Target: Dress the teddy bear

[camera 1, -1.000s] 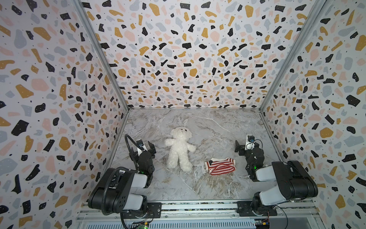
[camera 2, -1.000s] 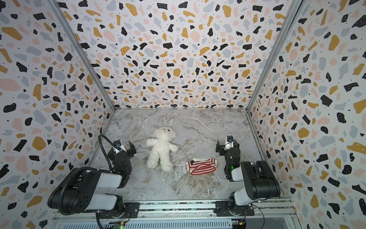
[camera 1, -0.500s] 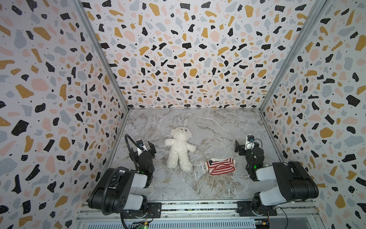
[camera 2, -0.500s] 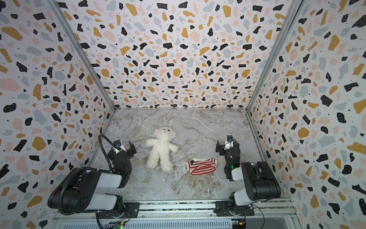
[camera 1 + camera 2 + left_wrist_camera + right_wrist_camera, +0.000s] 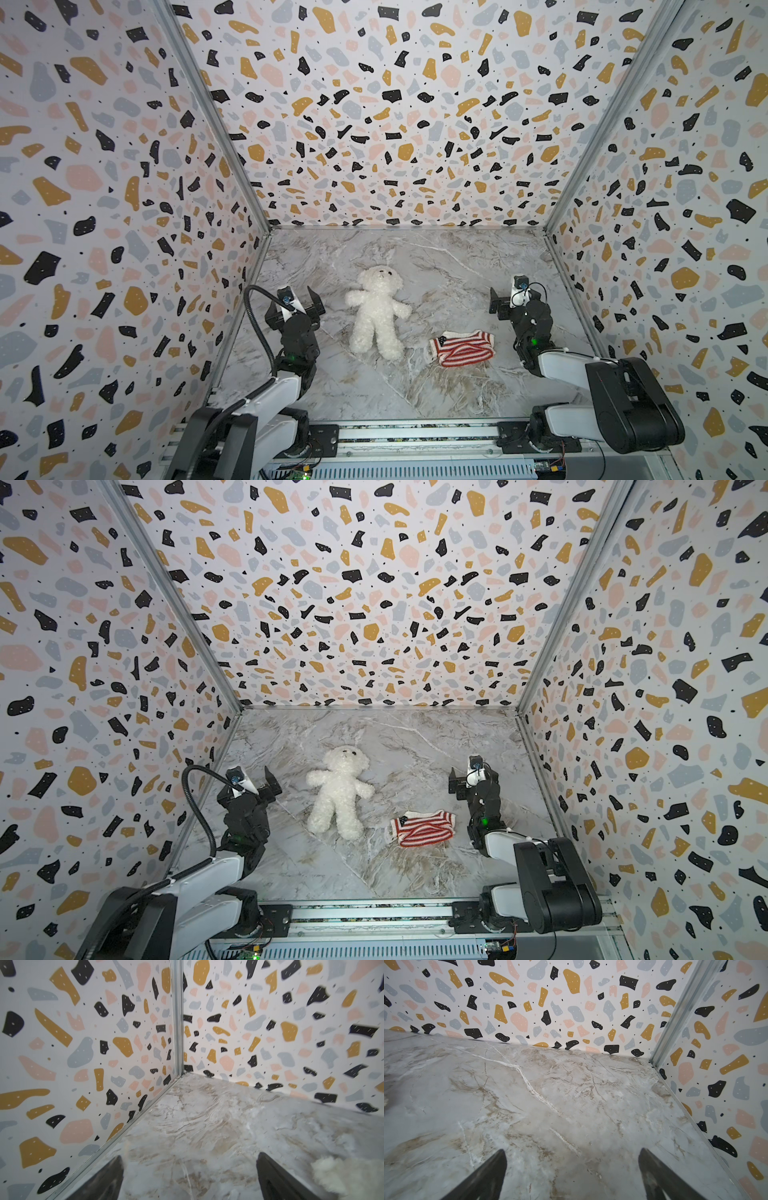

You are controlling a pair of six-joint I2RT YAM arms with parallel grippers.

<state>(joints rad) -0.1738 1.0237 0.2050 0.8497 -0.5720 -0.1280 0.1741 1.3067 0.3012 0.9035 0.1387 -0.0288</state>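
Top views: start of the job, nothing grasped. bear [image 5: 376,316] lies on its back mid-floor, head toward the back wall, limbs splayed, undressed. top [image 5: 463,348] lies flat just beside its right-hand leg, not touching as far as I can tell. left gripper [image 5: 297,301] is rising beside the bear's arm, right gripper [image 5: 514,300] is behind the top near the side wall. Both have jaws spread wide and are empty. Same layout in both top views.

Left wrist: left gripper [image 5: 190,1178] fingers wide apart over bare floor [image 5: 207,1126], with a patch of bear fur at the frame edge, outside the jaws.

Right wrist: right gripper [image 5: 571,1176] fingers wide apart, only floor between them. The top is not in frame.

Step as I read it: pick up the top. Next move likely calls for one gripper pinching the hem and the other opening it up or steadying the bear.

Materials: the bear is fluffy white plush, soft and round, so it will squash and slide. The top is a red/white striped knit with a navy patch, limp and stretchy, with a small opening. The floor is a smooth marble print. walls [image 5: 104,166] are a terrazzo print.
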